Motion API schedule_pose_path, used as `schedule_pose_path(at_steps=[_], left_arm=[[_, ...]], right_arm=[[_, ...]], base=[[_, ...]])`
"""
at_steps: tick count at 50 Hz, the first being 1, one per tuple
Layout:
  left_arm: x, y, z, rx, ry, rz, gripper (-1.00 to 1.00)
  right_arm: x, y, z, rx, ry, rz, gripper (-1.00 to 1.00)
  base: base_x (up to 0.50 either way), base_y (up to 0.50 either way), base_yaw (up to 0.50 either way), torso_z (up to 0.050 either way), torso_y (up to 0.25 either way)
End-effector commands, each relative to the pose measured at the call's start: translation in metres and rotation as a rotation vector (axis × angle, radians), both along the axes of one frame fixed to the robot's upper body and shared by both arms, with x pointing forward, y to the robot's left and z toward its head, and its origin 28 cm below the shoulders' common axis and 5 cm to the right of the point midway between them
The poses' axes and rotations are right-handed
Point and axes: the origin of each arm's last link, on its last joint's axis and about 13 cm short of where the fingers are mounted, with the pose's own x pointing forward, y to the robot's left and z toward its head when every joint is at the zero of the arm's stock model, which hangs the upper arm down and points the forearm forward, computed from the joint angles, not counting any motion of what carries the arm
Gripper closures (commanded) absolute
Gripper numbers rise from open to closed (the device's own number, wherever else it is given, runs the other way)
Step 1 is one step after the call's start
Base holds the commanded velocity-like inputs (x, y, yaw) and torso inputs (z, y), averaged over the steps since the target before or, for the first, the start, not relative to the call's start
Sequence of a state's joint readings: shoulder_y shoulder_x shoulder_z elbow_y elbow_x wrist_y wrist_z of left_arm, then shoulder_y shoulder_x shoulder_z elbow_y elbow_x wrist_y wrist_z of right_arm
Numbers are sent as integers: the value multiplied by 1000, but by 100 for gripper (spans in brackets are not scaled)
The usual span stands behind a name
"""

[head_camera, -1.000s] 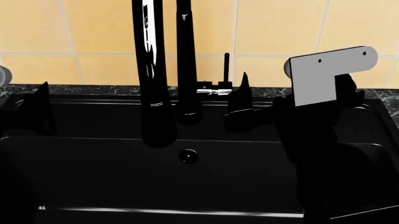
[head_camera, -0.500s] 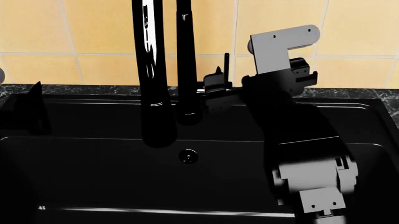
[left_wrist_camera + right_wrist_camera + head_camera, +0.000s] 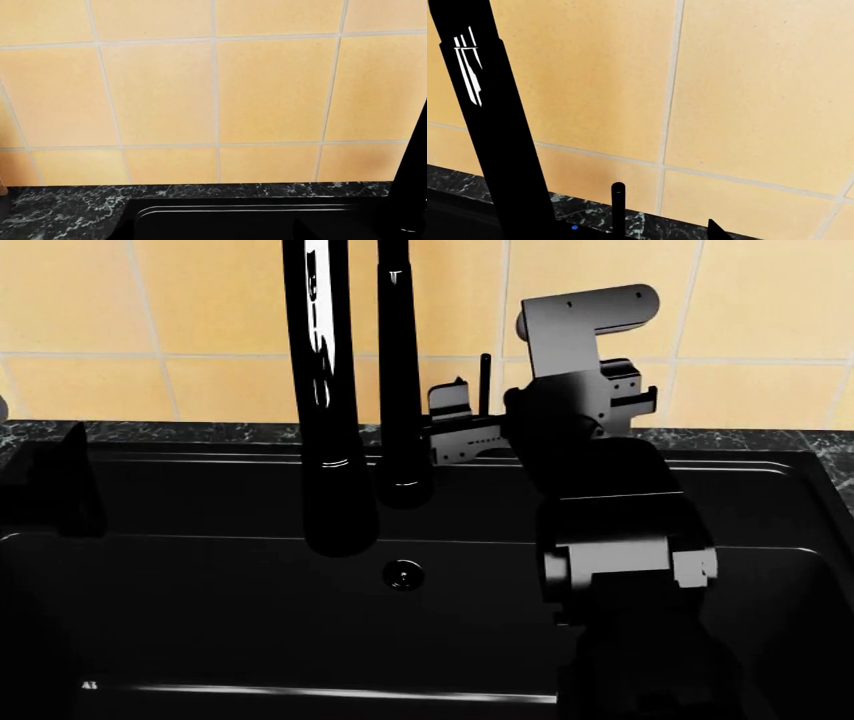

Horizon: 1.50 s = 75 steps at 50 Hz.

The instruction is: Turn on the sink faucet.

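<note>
Far to the left of the working pincer, the left gripper (image 3: 60, 475) hangs idle over the sink's (image 3: 200, 640) rim, its state impossible to tell. The sink faucet (image 3: 327, 390) rises just left of the right gripper (image 3: 461, 425), whose fingers look parted around the base of the thin lever handle (image 3: 485, 375) without gripping it. This seems the approach step; next it likely needs to press against the lever and swing it
</note>
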<state>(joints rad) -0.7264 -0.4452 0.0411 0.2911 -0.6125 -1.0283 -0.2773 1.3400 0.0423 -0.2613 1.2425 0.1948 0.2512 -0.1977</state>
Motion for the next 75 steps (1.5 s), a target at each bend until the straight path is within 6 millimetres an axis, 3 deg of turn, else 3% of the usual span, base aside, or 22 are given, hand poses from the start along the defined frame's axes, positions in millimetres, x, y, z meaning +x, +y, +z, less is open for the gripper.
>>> schedule_pose_path(at_steps=[1,9,12,21,34,75], left_arm=[[-2,3,-3,-10,3,8,-100],[-2,5,-4,-17,-5,14,-100],[0,8,0,-18,-107,13,-100],[-3,9,3,17,-88,-17,-100],[-5,6,13,4,-116,-21,-100],[-5,5,4,-7,-72,-15,-100]], right_arm=[[1,3,0,15,9,-18,-100],[1,7,1,38,16,-18,-100],[1,8,4,37,13,-13,-100],[2,8,6,31,8,-13,-100],[6,8,29,35,-50,-18,-100],[7,11,43,32,-66,-24,-100]], base=[[0,0,0,0,0],[0,0,0,0,0],[0,0,0,0,0],[0,0,0,11,-155],[0,0,0,9,-125],[0,0,0,2,-25]])
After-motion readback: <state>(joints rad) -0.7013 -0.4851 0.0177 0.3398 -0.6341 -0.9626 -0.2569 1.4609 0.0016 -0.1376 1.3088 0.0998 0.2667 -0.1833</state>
